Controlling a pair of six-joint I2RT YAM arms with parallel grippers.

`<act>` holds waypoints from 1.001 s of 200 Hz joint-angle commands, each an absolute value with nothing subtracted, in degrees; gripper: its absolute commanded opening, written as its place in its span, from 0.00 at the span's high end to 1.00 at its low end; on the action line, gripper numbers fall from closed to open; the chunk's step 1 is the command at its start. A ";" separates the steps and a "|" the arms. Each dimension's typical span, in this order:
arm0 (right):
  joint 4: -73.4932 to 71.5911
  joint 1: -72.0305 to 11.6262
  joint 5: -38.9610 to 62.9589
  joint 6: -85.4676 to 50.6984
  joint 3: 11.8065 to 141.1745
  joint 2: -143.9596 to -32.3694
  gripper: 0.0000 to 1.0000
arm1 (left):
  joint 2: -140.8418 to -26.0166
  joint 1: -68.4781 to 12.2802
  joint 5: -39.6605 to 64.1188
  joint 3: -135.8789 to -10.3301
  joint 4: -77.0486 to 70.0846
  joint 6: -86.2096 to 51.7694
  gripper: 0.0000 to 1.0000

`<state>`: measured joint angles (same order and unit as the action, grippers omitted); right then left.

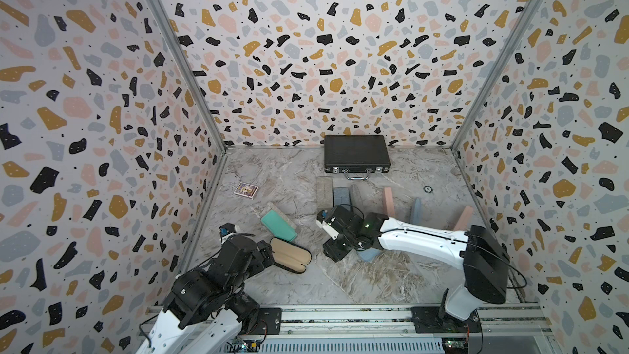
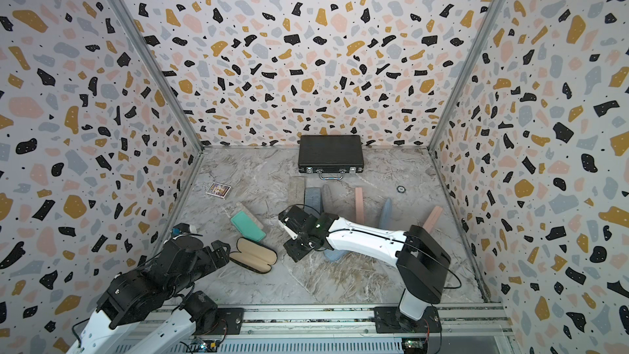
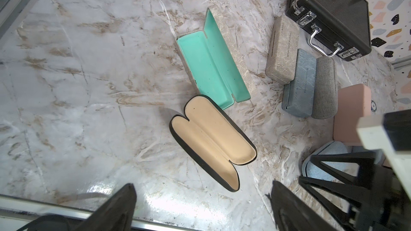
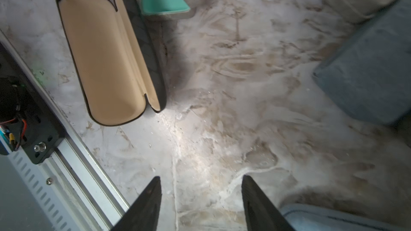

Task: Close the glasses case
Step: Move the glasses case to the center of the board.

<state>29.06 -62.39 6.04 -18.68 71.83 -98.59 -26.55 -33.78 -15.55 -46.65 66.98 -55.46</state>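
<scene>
- Black briefcase (image 1: 355,153), latched shut, upper centre, against the terrazzo-print wall (image 1: 323,63).
- Small box (image 1: 246,190), possibly playing cards, centre left.
- Round token (image 1: 428,189), centre right.

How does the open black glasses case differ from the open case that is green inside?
Lining: the black case is tan inside, the marbled case is mint green.
Shell: the black case is dark outside, the marbled case is grey-beige with veins.
Shape: the black case has rounded ends, the marbled case has square corners.
Both lie open and empty on the table.
</scene>
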 commanded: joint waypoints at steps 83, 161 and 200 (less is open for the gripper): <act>27.63 -64.95 7.62 -15.44 83.52 -113.48 0.42 | -26.38 -33.14 -13.29 -44.37 63.74 -56.25 0.05; 26.37 -64.95 8.33 -15.63 86.92 -117.77 0.62 | -26.57 -32.87 -12.52 -43.89 62.93 -55.81 0.05; 25.76 -64.95 8.19 -16.27 84.93 -116.28 0.80 | -26.66 -32.78 -12.18 -43.42 62.24 -55.90 0.05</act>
